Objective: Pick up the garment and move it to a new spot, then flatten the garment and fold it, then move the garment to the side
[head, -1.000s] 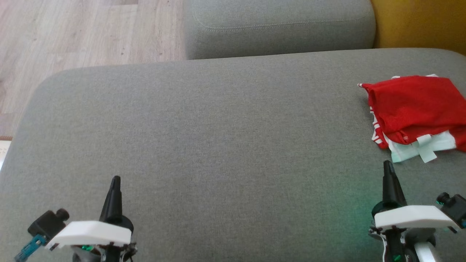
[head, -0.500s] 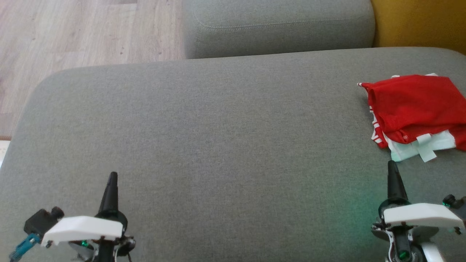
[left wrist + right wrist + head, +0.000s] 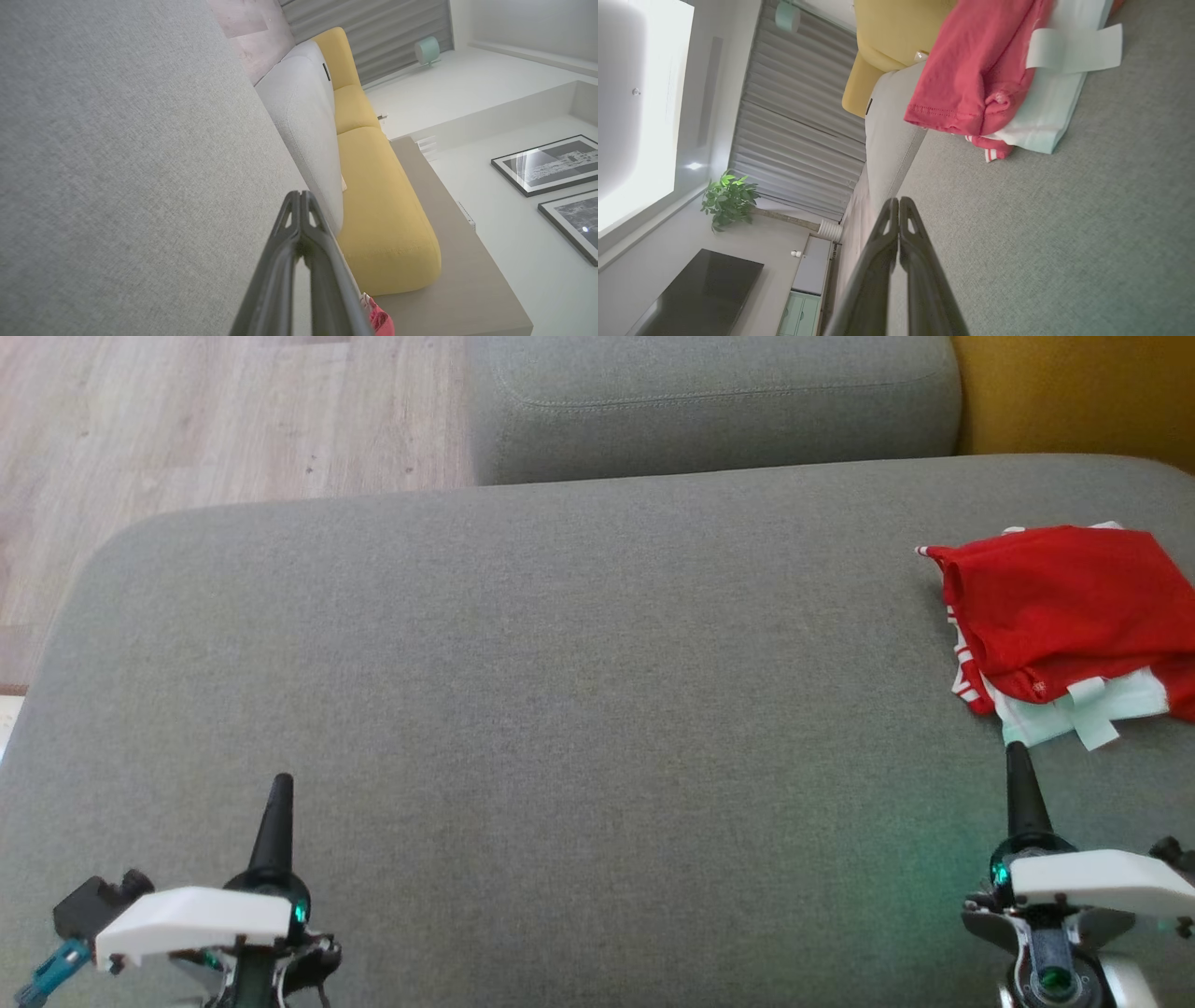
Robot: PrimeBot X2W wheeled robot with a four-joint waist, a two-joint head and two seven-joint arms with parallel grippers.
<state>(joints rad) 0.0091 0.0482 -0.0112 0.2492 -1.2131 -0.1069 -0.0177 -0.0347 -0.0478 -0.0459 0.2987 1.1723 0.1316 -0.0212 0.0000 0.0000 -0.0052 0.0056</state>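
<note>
While the folded red garment (image 3: 1064, 607) lies at the far right of the grey cushion (image 3: 560, 691), I hold my left gripper (image 3: 280, 786) and right gripper (image 3: 1016, 753) near, both jaws clenched on nothing.

I see a wide grey fabric cushion (image 3: 560, 663) in front of me, its weave smooth and flat. Directly on it, at the right side, lies the folded red garment (image 3: 1064, 602), with pale white layers showing under its near edge.
</note>
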